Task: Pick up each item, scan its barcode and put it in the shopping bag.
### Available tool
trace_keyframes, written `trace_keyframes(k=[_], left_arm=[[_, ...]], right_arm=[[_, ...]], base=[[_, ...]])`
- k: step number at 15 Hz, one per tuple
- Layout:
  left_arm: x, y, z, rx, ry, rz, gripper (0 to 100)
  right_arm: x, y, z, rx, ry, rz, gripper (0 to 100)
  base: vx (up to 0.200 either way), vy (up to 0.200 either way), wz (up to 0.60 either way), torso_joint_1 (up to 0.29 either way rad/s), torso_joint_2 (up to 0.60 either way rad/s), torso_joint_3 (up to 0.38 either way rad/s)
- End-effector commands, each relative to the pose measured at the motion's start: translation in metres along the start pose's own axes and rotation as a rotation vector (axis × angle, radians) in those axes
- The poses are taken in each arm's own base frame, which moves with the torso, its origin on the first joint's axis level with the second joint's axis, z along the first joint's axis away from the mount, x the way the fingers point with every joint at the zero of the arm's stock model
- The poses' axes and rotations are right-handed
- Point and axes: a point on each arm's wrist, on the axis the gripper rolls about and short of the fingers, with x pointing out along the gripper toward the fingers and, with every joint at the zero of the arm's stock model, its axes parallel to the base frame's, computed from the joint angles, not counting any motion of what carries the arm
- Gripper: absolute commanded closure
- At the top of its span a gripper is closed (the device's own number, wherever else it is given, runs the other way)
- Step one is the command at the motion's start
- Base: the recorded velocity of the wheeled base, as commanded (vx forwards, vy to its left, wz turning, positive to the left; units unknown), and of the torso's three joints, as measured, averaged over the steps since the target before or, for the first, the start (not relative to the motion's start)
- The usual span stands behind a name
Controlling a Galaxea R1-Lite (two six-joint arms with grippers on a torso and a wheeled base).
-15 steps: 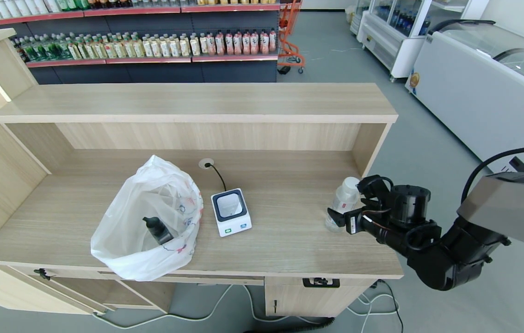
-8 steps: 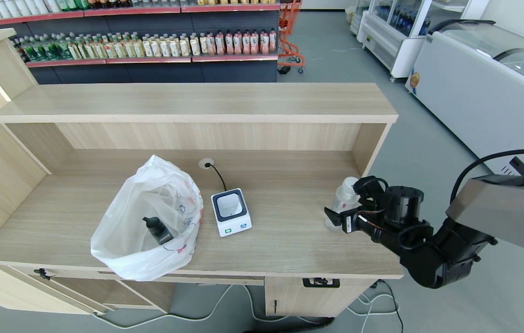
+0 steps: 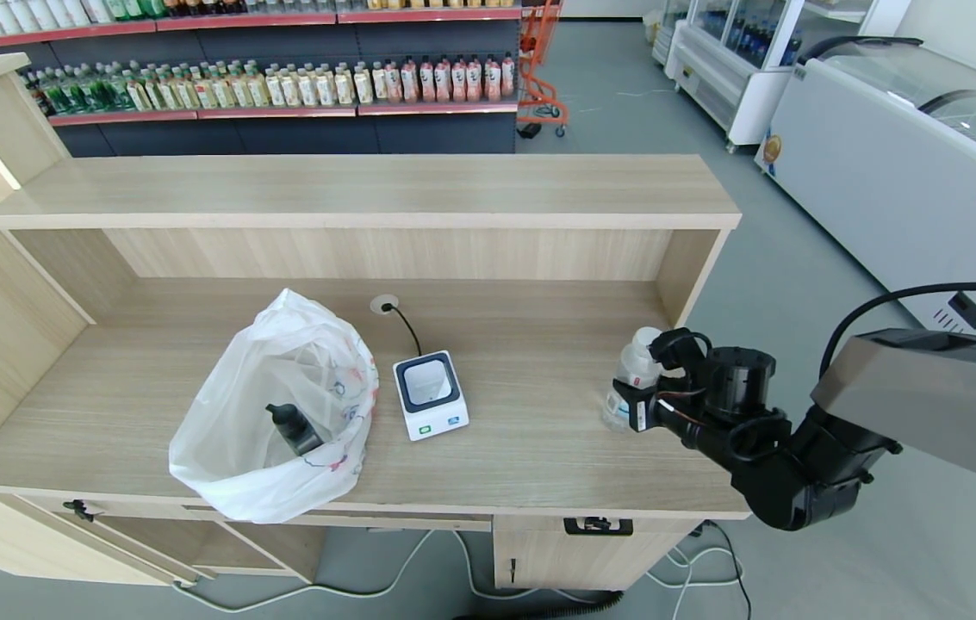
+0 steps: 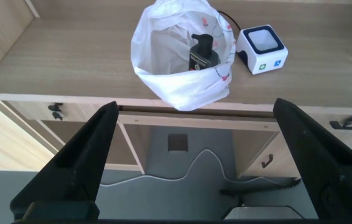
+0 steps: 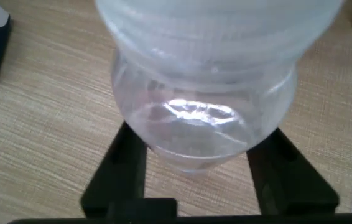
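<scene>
Right gripper (image 3: 647,379) straddles a clear plastic bottle (image 3: 630,368) standing at the right end of the wooden checkout counter (image 3: 522,448); whether it is clamped cannot be told. Left gripper (image 4: 194,109) hangs wide open and empty before the counter. A white shopping bag (image 3: 281,362) sits beside the barcode scanner (image 3: 430,394), a dark pump bottle (image 3: 294,428) inside

The counter (image 3: 539,456) looks like matt, smooth wood-grain laminate. The shopping bag (image 3: 220,439) is thin, crinkly, half see-through white plastic. The bottle (image 5: 201,118) is clear, glossy, ribbed plastic, and the scanner (image 3: 440,422) is shiny white plastic.
</scene>
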Motion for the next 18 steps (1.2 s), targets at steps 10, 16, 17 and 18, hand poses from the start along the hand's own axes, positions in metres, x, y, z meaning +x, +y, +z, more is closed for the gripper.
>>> trace_keyframes(k=[10, 16, 17, 18], left_arm=[[0.0, 0.0, 0.0, -0.001, -0.002, 0.0, 0], [0.0, 0.0, 0.0, -0.001, 0.0, 0.0, 0], [0.0, 0.0, 0.0, -0.001, 0.0, 0.0, 0], [0.0, 0.0, 0.0, -0.001, 0.0, 0.0, 0]], right_arm=[[0.008, 0.001, -0.012, -0.03, -0.002, 0.001, 100], [0.008, 0.001, -0.017, -0.035, -0.01, -0.009, 100], [0.009, 0.001, -0.018, -0.045, -0.005, -0.008, 100], [0.009, 0.002, -0.018, -0.049, -0.001, -0.006, 100]], base=[[0.0, 0.0, 0.0, 0.0, 0.0, 0.0], [0.0, 0.0, 0.0, 0.0, 0.0, 0.0], [0.0, 0.0, 0.0, 0.0, 0.0, 0.0], [0.0, 0.0, 0.0, 0.0, 0.0, 0.0]])
